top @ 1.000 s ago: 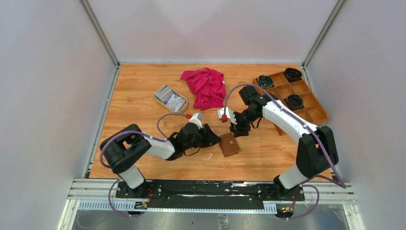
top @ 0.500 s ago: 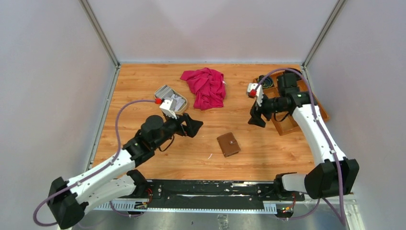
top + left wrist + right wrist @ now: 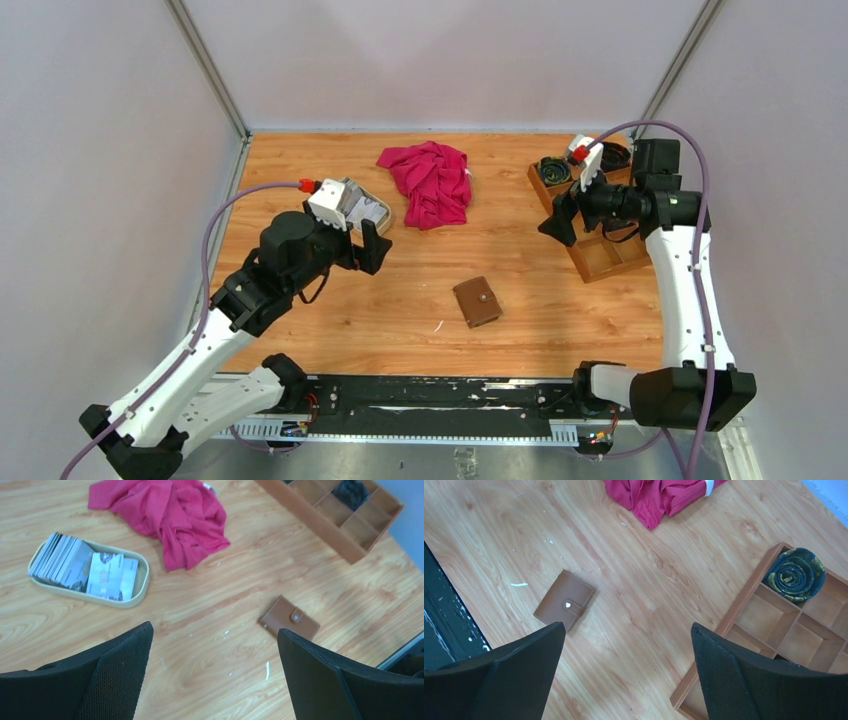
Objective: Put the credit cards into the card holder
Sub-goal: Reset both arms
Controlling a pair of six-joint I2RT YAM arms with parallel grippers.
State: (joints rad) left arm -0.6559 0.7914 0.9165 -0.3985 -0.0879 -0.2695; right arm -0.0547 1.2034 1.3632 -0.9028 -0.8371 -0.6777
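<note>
The card holder (image 3: 478, 301), a brown leather wallet, lies folded shut on the table, snap tab up; it shows in both wrist views (image 3: 290, 618) (image 3: 565, 606). The credit cards (image 3: 80, 567) sit stacked in a beige oval dish (image 3: 100, 600) at the back left, partly behind my left wrist in the top view (image 3: 365, 210). My left gripper (image 3: 372, 245) (image 3: 215, 630) hangs open and empty high over the table, left of the card holder. Raised beside the wooden tray, my right gripper (image 3: 558, 220) (image 3: 627, 627) is open and empty too.
A crumpled red cloth (image 3: 428, 180) lies at the back centre. A wooden compartment tray (image 3: 610, 255) stands at the right with dark rolled items (image 3: 795, 574) in some cells. Small white flecks (image 3: 267, 667) mark the wood near the card holder.
Both arms lifted and drew apart from the card holder, left arm to the left, right arm toward the tray. Both grippers opened wide. The card holder stayed in place.
</note>
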